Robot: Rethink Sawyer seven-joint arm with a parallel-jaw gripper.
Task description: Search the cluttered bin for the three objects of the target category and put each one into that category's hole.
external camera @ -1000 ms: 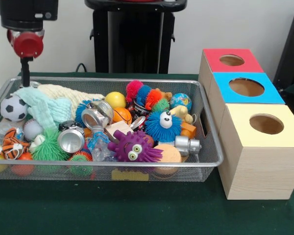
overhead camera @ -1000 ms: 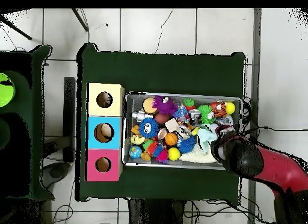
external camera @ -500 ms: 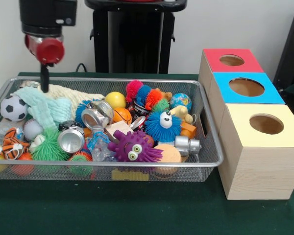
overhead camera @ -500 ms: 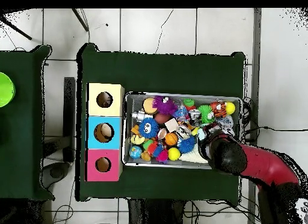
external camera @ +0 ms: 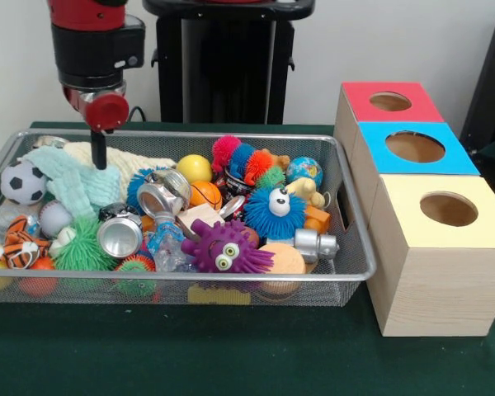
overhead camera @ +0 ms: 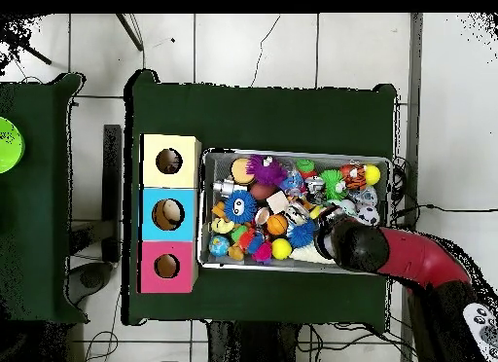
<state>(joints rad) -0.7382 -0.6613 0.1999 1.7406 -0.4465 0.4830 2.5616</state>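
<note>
A wire mesh bin (external camera: 190,134) holds a jumble of toys. Among them are a soccer ball (external camera: 22,181), a yellow ball (external camera: 194,168), a small basketball (external camera: 205,194), a globe ball (external camera: 304,171), a blue furry creature (external camera: 274,210), a purple spiky creature (external camera: 225,247) and shiny cans (external camera: 120,237). My gripper (external camera: 99,158) hangs over the bin's far left part, its tip just above a pale green cloth (external camera: 74,181) and a cream cloth (external camera: 124,155). In the overhead view the gripper's black body shows at the end of the red arm (overhead camera: 409,261).
Three wooden boxes with round holes stand in a row right of the bin: red-topped (external camera: 359,95), blue-topped (external camera: 379,136) and yellow-topped (external camera: 404,194). A green cloth covers the table (external camera: 231,355). The black pedestal (external camera: 223,74) rises behind the bin.
The arm has swung from the bin's far left corner towards its middle and come lower, now over the cloths. The toys have not moved.
</note>
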